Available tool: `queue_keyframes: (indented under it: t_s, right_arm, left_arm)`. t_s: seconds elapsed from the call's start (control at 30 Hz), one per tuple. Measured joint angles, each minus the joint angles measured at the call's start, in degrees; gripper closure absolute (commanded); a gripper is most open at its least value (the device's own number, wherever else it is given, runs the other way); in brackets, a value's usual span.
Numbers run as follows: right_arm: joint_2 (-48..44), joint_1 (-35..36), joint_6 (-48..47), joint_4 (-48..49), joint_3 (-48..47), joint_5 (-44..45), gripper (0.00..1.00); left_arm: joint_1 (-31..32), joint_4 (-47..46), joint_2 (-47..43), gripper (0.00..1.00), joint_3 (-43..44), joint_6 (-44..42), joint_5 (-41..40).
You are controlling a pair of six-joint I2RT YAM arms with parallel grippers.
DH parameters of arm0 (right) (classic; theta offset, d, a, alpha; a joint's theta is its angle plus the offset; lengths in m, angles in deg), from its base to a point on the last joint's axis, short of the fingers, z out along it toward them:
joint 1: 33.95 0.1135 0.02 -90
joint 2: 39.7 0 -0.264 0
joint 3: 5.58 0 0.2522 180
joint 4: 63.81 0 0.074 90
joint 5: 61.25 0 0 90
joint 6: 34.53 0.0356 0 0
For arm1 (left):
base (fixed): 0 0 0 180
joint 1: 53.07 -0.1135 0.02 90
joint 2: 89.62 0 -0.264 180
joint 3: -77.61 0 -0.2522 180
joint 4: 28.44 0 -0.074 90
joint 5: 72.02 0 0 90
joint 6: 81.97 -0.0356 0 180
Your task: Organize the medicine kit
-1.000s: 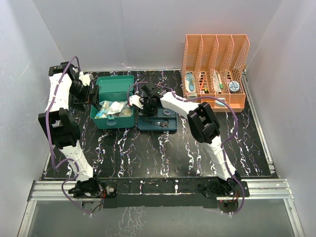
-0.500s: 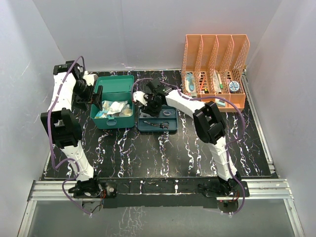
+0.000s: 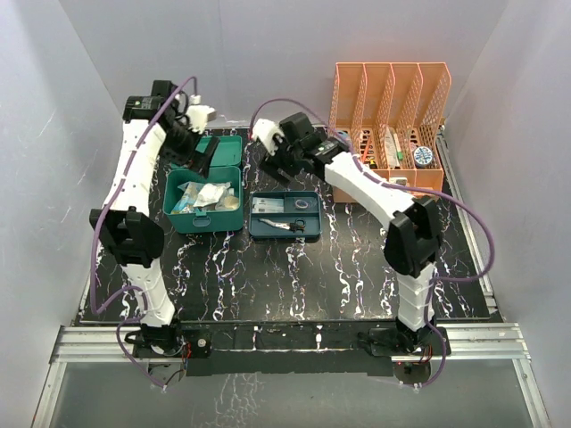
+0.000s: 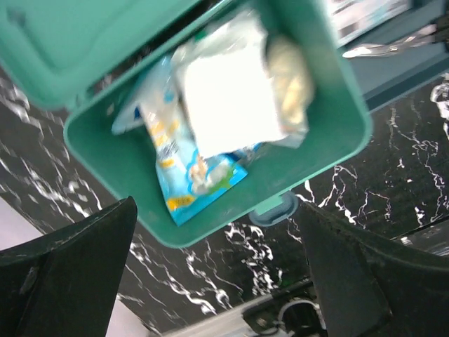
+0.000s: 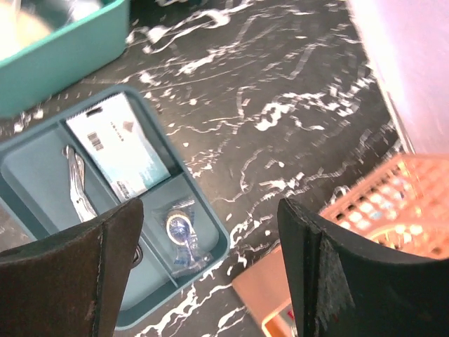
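The medicine kit is a teal box standing open at left centre, its lid tipped back. Inside lie a white packet, a blue packet and other pouches. My left gripper hangs over the lid's hinge, open and holding nothing; in the left wrist view the left gripper looks down on the kit and its front latch. My right gripper is raised behind the tray, open and holding nothing, also seen as the right gripper.
A flat dark blue-grey tray sits right of the kit, holding a printed card, a metal tool and a small wrapped item. An orange mesh rack with supplies stands at the back right, its corner near my right gripper.
My right gripper has opened and pulled up and back from the tray's back left compartment. My left gripper has risen from the kit's left side to above the lid.
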Motion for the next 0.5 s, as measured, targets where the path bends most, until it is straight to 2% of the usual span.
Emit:
queue_keyframes:
  t_s: [0.07,0.13,0.37,0.5]
  right_arm:
    - [-3.43,-0.31,5.55,0.07,0.35,3.56,0.24]
    - [-7.76,-0.61,11.47,-0.13,1.7,6.73,0.24]
    - [-31.41,-1.22,27.28,-2.89,13.57,14.58,0.19]
    - [-42.6,-1.25,32.24,-4.98,16.81,17.81,0.19]
  left_arm:
    - [3.98,-0.35,-0.07,0.03,3.39,-3.02,0.9]
    - [6.97,-0.63,0.0,0.09,5.31,-5.68,2.19]
    - [16.44,-3.32,2.99,0.44,7.1,-14.4,6.34]
    - [20.46,-5.51,5.99,0.49,5.9,-17.66,8.07]
